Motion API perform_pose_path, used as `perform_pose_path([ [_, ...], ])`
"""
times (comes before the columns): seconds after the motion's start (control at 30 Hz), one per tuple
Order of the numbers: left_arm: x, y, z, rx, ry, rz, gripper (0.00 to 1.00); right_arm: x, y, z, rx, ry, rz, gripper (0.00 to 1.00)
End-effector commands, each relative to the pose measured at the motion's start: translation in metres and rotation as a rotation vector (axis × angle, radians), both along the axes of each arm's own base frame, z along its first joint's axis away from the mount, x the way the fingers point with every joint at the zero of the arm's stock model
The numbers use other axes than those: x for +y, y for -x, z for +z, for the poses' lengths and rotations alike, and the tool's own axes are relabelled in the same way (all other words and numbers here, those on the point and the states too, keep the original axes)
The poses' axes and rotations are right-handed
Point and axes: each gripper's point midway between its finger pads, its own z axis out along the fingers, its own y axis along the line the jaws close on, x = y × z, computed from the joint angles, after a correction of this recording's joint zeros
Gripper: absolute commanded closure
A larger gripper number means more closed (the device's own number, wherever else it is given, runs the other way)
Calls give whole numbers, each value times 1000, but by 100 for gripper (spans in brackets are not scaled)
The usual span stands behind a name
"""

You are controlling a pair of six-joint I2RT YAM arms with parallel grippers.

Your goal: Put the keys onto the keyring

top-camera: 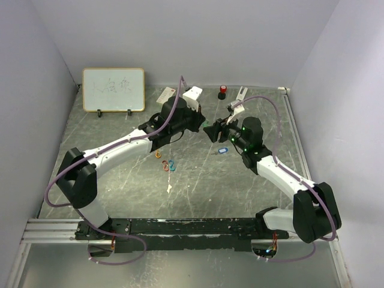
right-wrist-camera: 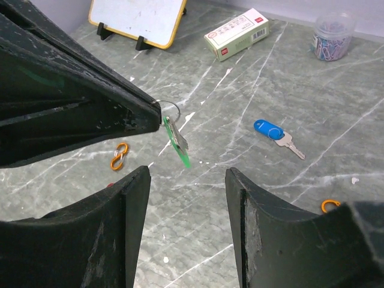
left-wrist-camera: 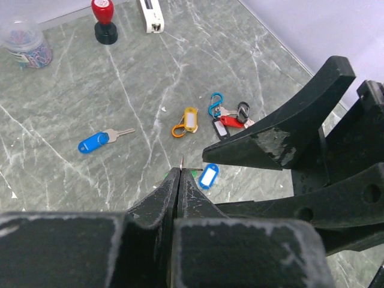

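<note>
My left gripper [left-wrist-camera: 179, 174] is shut on the thin metal keyring [right-wrist-camera: 170, 110], held above the table. A green-tagged key [right-wrist-camera: 178, 143] hangs from the ring. My right gripper [right-wrist-camera: 187, 174] faces it, open, with nothing between its fingers; the green tag hangs just beyond its fingertips. In the top view both grippers meet mid-table, the left gripper [top-camera: 201, 124] against the right gripper [top-camera: 213, 132]. A blue-tagged key [right-wrist-camera: 268, 129] lies alone on the table. More keys lie in a cluster: a yellow tag [left-wrist-camera: 189, 119], a red tag [left-wrist-camera: 231, 121] and a second blue tag [left-wrist-camera: 208, 176].
Small carabiners lie among the keys, a blue carabiner [left-wrist-camera: 215, 103] and an orange carabiner [right-wrist-camera: 119, 156]. At the back stand a whiteboard [top-camera: 113, 89], a cardboard box [right-wrist-camera: 236, 35], a red stamp [left-wrist-camera: 104, 21], a white stapler [left-wrist-camera: 150, 15] and a jar of paper clips [right-wrist-camera: 331, 36].
</note>
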Motion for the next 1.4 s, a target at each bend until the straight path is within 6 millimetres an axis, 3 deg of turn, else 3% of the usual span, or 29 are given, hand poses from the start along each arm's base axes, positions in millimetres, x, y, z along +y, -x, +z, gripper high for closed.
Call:
perform_pose_path([
  [0.0,-9,14,26,11,72,-60,93,4,-1,2,-46,31,-2,47],
  [0.23,-13,24,24,51,94,-102,93,5,2,6,-87,37,-15,48],
  [0.5,-16,31,27,90,133,-115,93,2,3,8,-115,32,-35,60],
  [0.77,-21,35,24,123,145,-140,93,-1,10,16,-168,10,-33,65],
  [0.93,-18,33,23,125,141,-118,93,-5,13,22,-199,4,-45,82],
  [1.2,-11,27,22,131,150,-76,93,-5,14,21,-198,13,-43,100],
  [1.37,-5,23,20,139,159,-57,93,-5,14,21,-199,18,-41,100],
])
